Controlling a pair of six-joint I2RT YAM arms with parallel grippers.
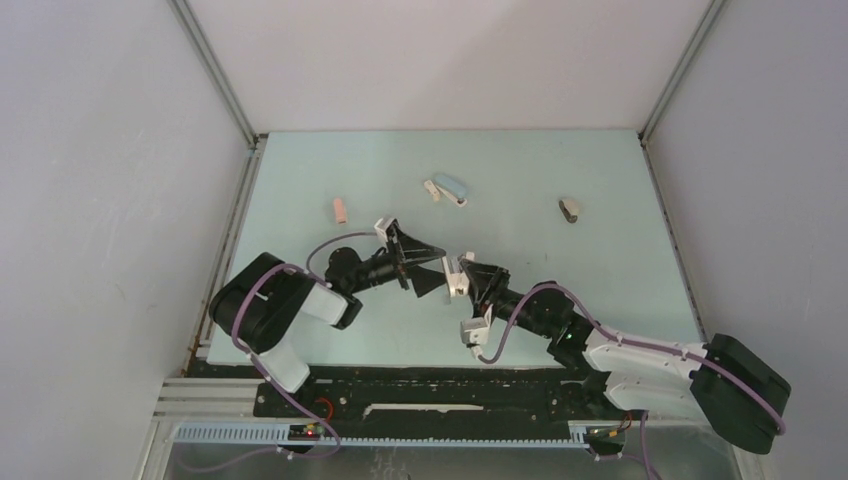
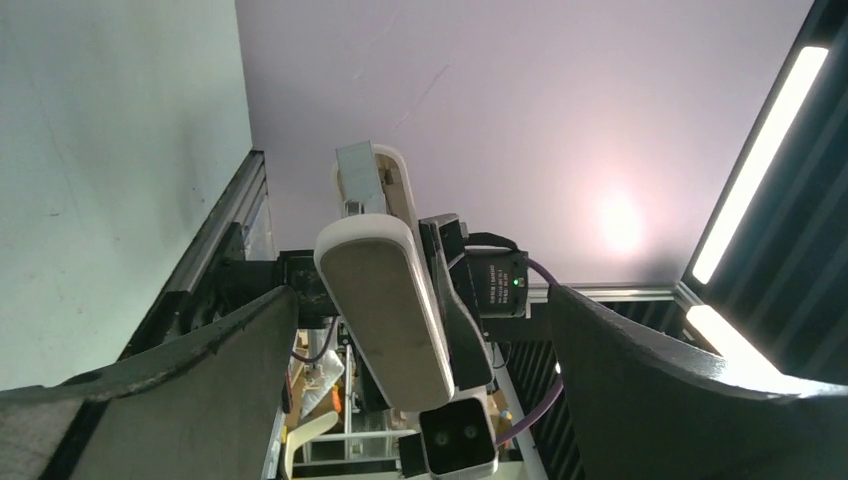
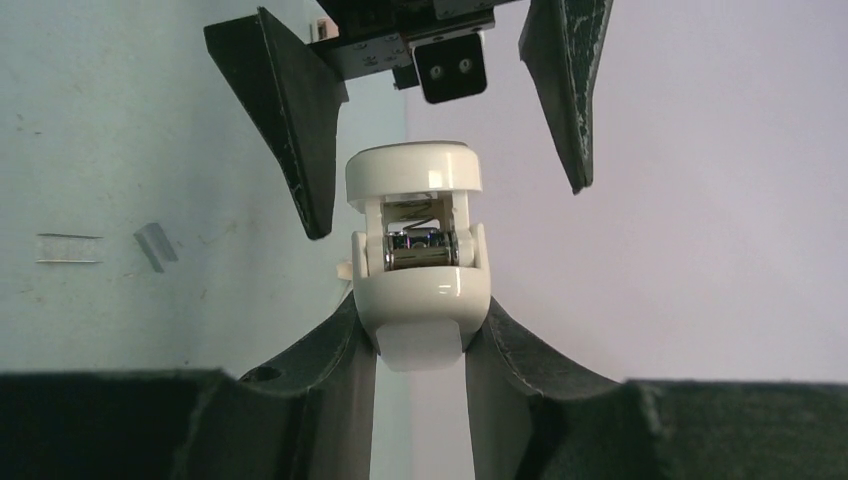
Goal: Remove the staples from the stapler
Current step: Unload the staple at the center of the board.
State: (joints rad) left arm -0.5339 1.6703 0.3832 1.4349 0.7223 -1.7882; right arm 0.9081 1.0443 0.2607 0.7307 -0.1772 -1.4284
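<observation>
My right fingers (image 3: 520,360) are clamped on the white stapler (image 3: 420,290), one finger on each side of its body. They hold it up off the counter (image 1: 560,290), over the near middle, in the gap between my two arms. In the right wrist view its hinged end faces the camera, with shiny metal showing inside the white shell. I cannot tell whether any staples sit inside it.

My left fingers (image 1: 415,243) stand wide apart and hold nothing. They reach in from the left, and the stapler's other end pokes into the gap between them with clear space on either side. In the left wrist view the stapler's pale underside runs up the middle between my two dark fingers, with a metal channel showing at its upper end.

The staples (image 3: 155,245) lie loose on the counter. In the right wrist view there are two short strips, a grey one and a paler one just beside it, both well apart from the stapler. They are hard to make out in the top view.

Three more staplers lie farther back on the counter. The pink stapler (image 1: 340,209) is to the left, the blue stapler (image 1: 447,188) is in the middle, and the dark stapler (image 1: 570,209) is to the right. All three are well apart from my fingers.
</observation>
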